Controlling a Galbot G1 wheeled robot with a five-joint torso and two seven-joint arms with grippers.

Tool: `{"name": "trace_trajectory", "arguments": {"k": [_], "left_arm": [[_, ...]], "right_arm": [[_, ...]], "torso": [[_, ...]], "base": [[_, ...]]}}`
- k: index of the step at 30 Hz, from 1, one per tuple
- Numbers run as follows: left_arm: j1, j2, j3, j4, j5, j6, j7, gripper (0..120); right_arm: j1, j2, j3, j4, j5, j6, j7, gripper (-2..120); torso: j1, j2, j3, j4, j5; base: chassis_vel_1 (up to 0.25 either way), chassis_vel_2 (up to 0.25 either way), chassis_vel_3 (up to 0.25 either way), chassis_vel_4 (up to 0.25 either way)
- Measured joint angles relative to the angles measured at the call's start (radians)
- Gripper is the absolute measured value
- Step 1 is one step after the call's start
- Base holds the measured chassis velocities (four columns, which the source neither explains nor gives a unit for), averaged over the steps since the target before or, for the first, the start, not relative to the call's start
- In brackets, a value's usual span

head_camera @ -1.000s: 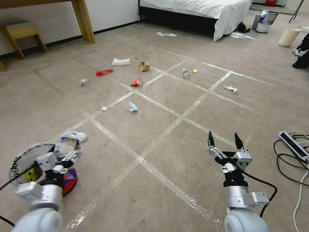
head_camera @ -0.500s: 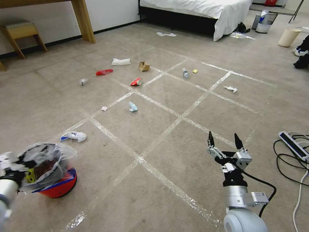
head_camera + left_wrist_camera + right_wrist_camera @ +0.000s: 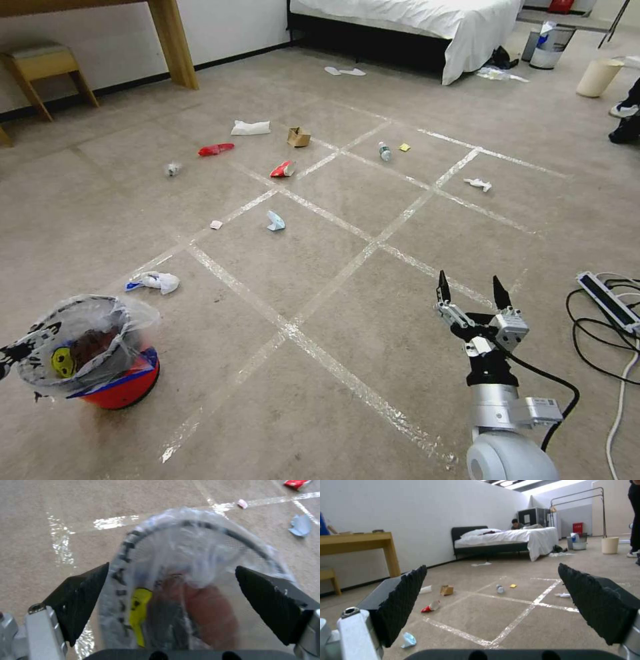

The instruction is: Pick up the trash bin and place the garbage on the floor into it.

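Note:
The trash bin (image 3: 93, 353) stands on the carpet at the near left, red-based, with a clear bag liner, a black rim and a yellow smiley mark. My left gripper (image 3: 171, 566) is open just left of it, and the bin's rim (image 3: 200, 527) shows between its spread fingers. My right gripper (image 3: 469, 280) hovers open over the carpet at the near right, holding nothing. Garbage lies scattered ahead: a white-blue wad (image 3: 153, 282), a blue scrap (image 3: 275, 221), red wrappers (image 3: 282, 169), a cardboard box (image 3: 298, 137), a bottle (image 3: 385, 151), a yellow scrap (image 3: 404, 147) and a tissue (image 3: 478, 183).
A power strip with cables (image 3: 610, 300) lies at the right edge. The bed (image 3: 413, 20), a grey bin (image 3: 550, 43), a beige bin (image 3: 598, 77) and slippers (image 3: 345, 71) are far back. A stool (image 3: 43, 67) and a table leg (image 3: 173, 43) stand far left.
My left arm has pulled back from above the bin to the left, nearly out of the head view. The bin stays on the floor. The right gripper has shifted slightly.

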Motion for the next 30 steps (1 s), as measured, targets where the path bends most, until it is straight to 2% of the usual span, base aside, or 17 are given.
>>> {"name": "trace_trajectory", "arguments": {"k": [1,6,11,21,26,30], "left_arm": [[-0.005,0.016,0.006,0.024,0.002,-0.005,0.010,100],[-0.016,0.041,0.020,0.066,0.008,-0.015,0.026,100],[-0.033,0.072,0.048,0.142,0.034,-0.038,0.057,100],[-0.067,0.081,0.081,0.255,0.052,-0.062,0.091,100],[-0.081,0.084,0.095,0.271,0.052,-0.064,0.095,100],[-0.118,0.083,0.131,0.288,0.052,-0.063,0.094,100]], "right_arm": [[0.000,0.005,0.000,0.000,-0.005,-0.001,0.000,100],[0.001,0.016,0.000,-0.005,-0.015,-0.003,0.000,100],[0.001,0.034,0.002,-0.012,-0.031,-0.004,0.001,100],[0.012,0.043,0.016,-0.020,-0.038,-0.010,0.002,100],[0.013,0.046,0.017,-0.025,-0.042,-0.011,0.002,100],[0.018,0.052,0.018,-0.034,-0.046,-0.012,0.002,100]], "torso": [[0.000,0.000,0.000,0.0001,0.0000],[0.000,0.000,0.000,-0.0001,0.0001],[0.000,0.000,0.000,0.0000,0.0001],[0.000,0.000,0.000,0.0002,0.0001],[0.000,0.000,0.000,0.0002,0.0002],[0.000,0.000,0.000,0.0000,0.0002]], "base": [[0.000,0.000,0.000,0.000],[0.000,0.000,0.000,0.000],[0.000,0.000,0.000,0.000],[0.000,0.000,0.000,0.000],[0.000,0.000,0.000,0.000],[0.000,0.000,0.000,0.000]]}}
